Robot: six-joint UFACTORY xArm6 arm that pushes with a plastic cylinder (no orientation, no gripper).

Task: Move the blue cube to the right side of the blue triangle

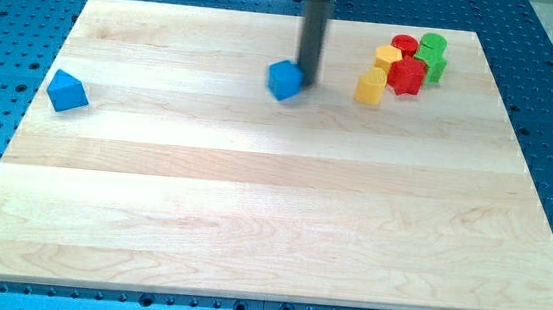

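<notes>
The blue cube (pixel 284 79) lies on the wooden board (pixel 253 193) near the view's top, a little left of centre-right. My tip (pixel 307 78) is right beside the cube, on its right side, touching or nearly touching it. The blue triangle (pixel 66 90) lies far off at the view's left edge of the board, level with a spot slightly lower than the cube.
A cluster of blocks sits at the view's top right: a yellow block (pixel 370 85), another yellow block (pixel 387 57), two red blocks (pixel 407 75) (pixel 404 45) and two green blocks (pixel 433 44) (pixel 434 65).
</notes>
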